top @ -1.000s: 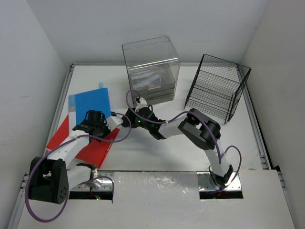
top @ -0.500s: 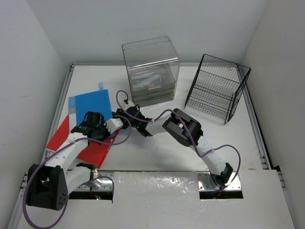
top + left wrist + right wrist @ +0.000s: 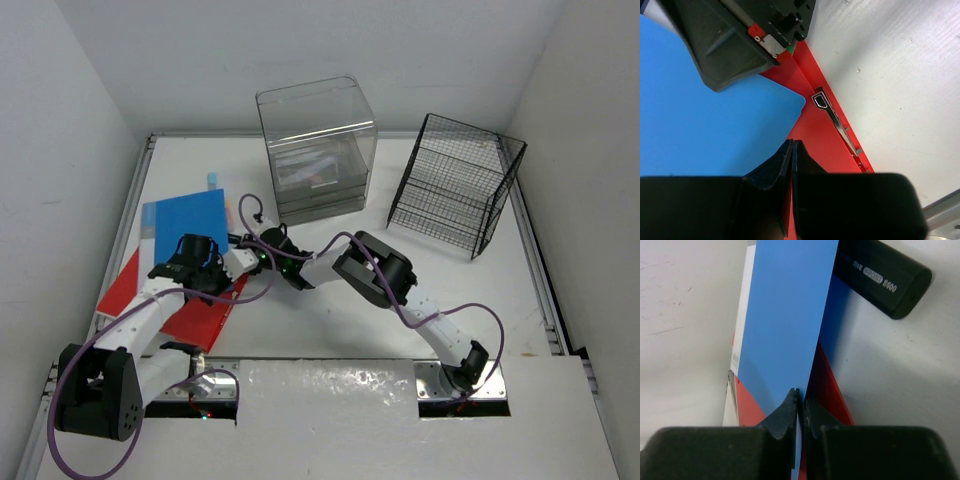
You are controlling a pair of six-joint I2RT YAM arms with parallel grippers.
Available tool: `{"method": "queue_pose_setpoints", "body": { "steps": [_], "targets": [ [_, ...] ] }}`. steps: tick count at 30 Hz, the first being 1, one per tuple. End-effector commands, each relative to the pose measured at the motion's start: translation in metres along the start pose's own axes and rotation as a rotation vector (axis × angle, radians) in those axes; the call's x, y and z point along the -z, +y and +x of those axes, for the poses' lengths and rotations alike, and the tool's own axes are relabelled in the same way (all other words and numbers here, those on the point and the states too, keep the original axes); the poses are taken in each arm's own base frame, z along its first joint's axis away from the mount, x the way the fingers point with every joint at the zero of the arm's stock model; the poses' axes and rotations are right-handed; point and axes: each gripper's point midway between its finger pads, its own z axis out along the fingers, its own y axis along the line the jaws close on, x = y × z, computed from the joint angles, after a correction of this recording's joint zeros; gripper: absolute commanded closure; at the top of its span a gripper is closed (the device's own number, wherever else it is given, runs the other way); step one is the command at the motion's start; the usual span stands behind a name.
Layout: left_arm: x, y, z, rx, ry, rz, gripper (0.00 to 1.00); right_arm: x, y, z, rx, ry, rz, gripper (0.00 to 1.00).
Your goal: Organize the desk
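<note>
The white desk carries a blue folder lying partly over a red folder at the left. My right gripper reaches across to the blue folder's near right edge. In the right wrist view the gripper is shut on that blue folder. My left gripper is shut, and in the left wrist view the gripper has its tips down on the red folder, beside the blue folder's rounded corner. I cannot tell if it pinches anything.
A clear plastic drawer box stands at the back middle and a black wire rack at the back right. A black marker lies beyond the blue folder. The red folder has a metal clip. A grey rail runs along the left edge.
My right arm has swung left, bringing its gripper from the desk's middle onto the blue folder's edge. The left gripper and both folders have hardly moved.
</note>
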Motion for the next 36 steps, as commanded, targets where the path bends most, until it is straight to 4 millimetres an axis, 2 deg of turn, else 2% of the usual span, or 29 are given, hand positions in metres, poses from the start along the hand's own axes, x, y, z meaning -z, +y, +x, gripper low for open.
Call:
{"method": "queue_pose_setpoints", "body": {
  "steps": [1,4,6,7,8,9,10,11,13,14,15,16,21,23,25,28,33,36],
  "targets": [
    [0.013,0.017,-0.022,0.041,-0.059,-0.056,1.0,-0.005,0.008,-0.001,-0.022,-0.019,-0.056,1.0],
    [0.031,0.044,-0.039,0.139,-0.098,-0.148,1.0,-0.001,0.02,-0.006,0.023,-0.043,-0.116,1.0],
    [0.04,0.063,-0.039,0.255,-0.108,-0.187,1.0,0.003,0.029,-0.01,0.109,-0.052,-0.128,1.0],
    [0.046,0.071,-0.041,0.293,-0.125,-0.193,0.97,0.008,0.023,-0.008,0.214,-0.05,-0.111,1.0],
    [0.061,0.085,-0.048,0.338,-0.154,-0.209,0.91,0.016,0.042,-0.02,0.27,-0.077,-0.133,1.0],
    [0.064,0.094,-0.045,0.403,-0.176,-0.182,0.83,0.021,0.049,-0.023,0.315,-0.089,-0.144,1.0],
    [0.07,0.1,-0.048,0.431,-0.197,-0.172,0.64,0.03,0.047,-0.022,0.388,-0.105,-0.151,1.0],
    [0.081,0.11,-0.054,0.454,-0.22,-0.175,0.58,0.04,0.066,-0.031,0.428,-0.135,-0.185,1.0],
    [0.091,0.125,-0.058,0.509,-0.264,-0.165,0.44,0.053,0.072,-0.03,0.495,-0.144,-0.218,1.0],
    [0.092,0.132,-0.058,0.542,-0.282,-0.166,0.4,0.059,0.084,-0.034,0.515,-0.155,-0.246,1.0],
    [0.097,0.139,-0.061,0.555,-0.299,-0.182,0.33,0.063,0.085,-0.032,0.54,-0.15,-0.261,1.0],
    [0.1,0.148,-0.058,0.588,-0.316,-0.203,0.29,0.068,0.095,-0.031,0.56,-0.142,-0.294,1.0],
    [0.113,0.183,-0.044,0.687,-0.369,-0.273,0.11,0.089,0.1,-0.03,0.612,-0.167,-0.345,1.0],
    [0.11,0.19,-0.031,0.742,-0.369,-0.264,0.07,0.097,0.103,-0.036,0.636,-0.182,-0.357,1.0],
    [0.107,0.201,-0.017,0.781,-0.351,-0.294,0.07,0.104,0.1,-0.034,0.687,-0.175,-0.362,1.0],
    [0.109,0.211,-0.003,0.813,-0.355,-0.34,0.07,0.115,0.109,-0.029,0.743,-0.158,-0.433,1.0],
    [0.124,0.214,0.004,0.814,-0.391,-0.358,0.06,0.115,0.099,-0.024,0.739,-0.123,-0.453,1.0],
    [0.123,0.22,0.019,0.824,-0.37,-0.389,0.03,0.115,0.095,-0.024,0.755,-0.117,-0.454,1.0]
  ]
}}
